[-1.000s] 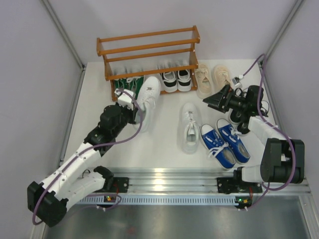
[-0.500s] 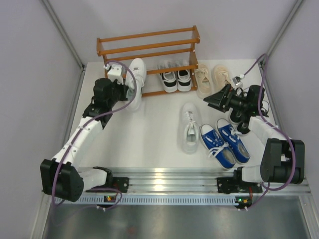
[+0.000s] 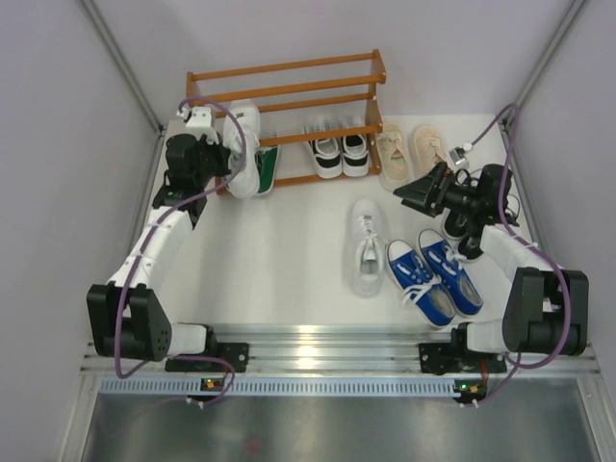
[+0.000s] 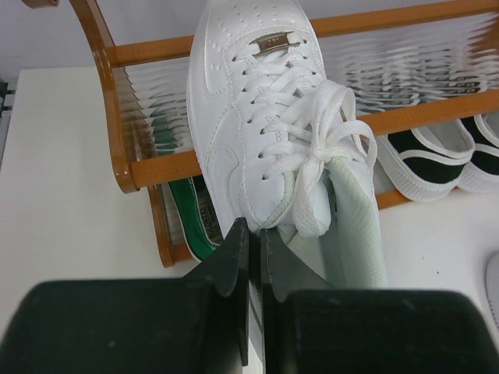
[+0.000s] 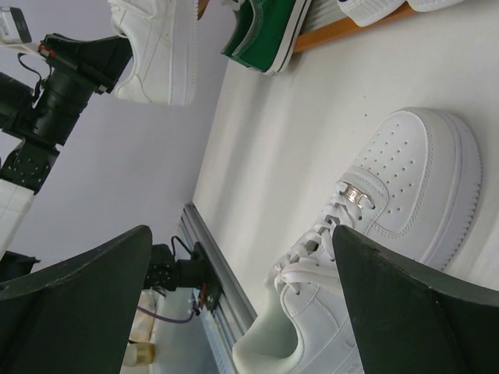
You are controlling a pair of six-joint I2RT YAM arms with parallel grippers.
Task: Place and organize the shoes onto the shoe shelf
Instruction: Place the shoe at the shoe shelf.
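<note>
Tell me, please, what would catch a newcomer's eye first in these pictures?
The left gripper, shut on the heel of a white sneaker, holds it toe-first at the left end of the orange-brown shoe shelf. A second white sneaker lies alone mid-table beside a blue canvas pair. The right gripper is wide open over the table's right side.

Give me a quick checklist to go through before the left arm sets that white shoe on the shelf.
1. Left gripper shut on held white shoe at its heel: ok.
2. Toe points toward the shoe shelf: ok.
3. Landing spot free: cannot tell, shoe hides it.
4. Right gripper open, away from the shelf: ok.
5. Second white shoe shelved: not ok, on the table.
</note>
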